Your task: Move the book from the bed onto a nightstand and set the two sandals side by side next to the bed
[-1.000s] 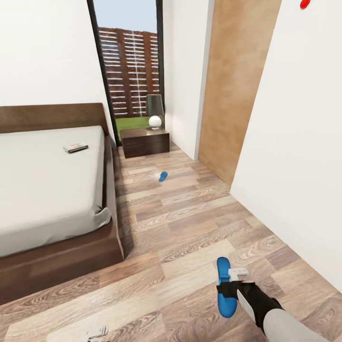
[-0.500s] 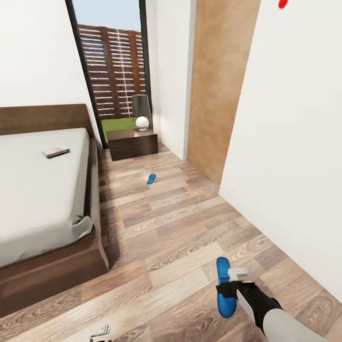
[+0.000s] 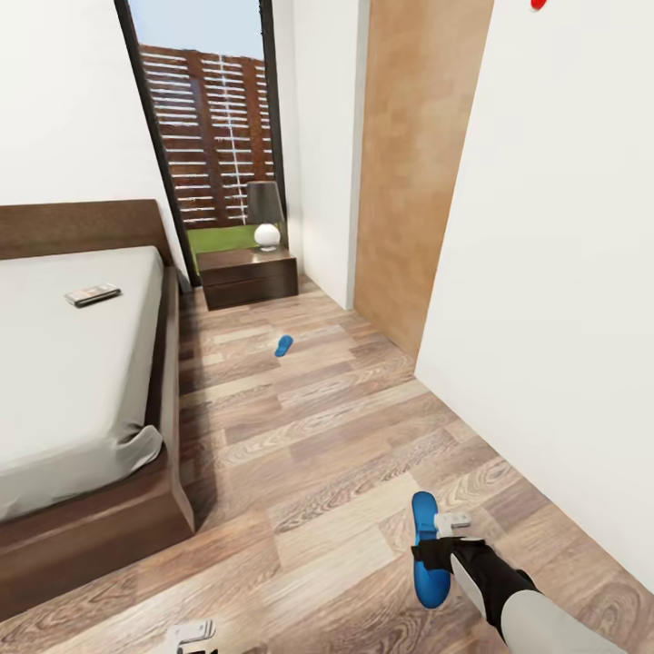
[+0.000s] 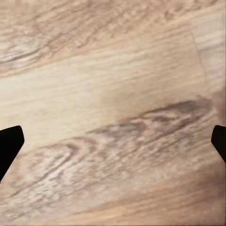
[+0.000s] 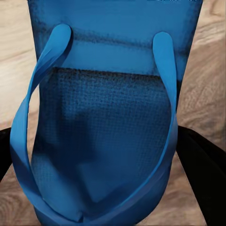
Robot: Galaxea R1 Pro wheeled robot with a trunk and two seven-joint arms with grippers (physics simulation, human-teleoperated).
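1. Held sandal point(image 3: 425, 545): bright blue, flat, clamped in the right gripper point(image 3: 436, 545), carried above the wooden floor point(image 3: 318, 436), well apart from the bed point(image 3: 82, 400).
2. Right gripper closed across the sole from both edges, as seen in the right wrist view point(image 5: 101, 141), with dark fingers point(image 5: 202, 165) on each side of the blue sole.
3. Left gripper point(image 4: 113, 141) wide open and empty, over bare floor boards.
4. Other sandal point(image 3: 284, 345) lying on the floor, between bed side and wall, near the nightstand point(image 3: 248, 277).
5. Book point(image 3: 92, 294) lying flat on the mattress, near the headboard.
6. Probably light, thin and a little flexible; straps soft. Better gripped across the sole at mid-length, not by a strap.
7. Book probably thin and stiff enough, but hard to pinch when flat; best taken at an edge.
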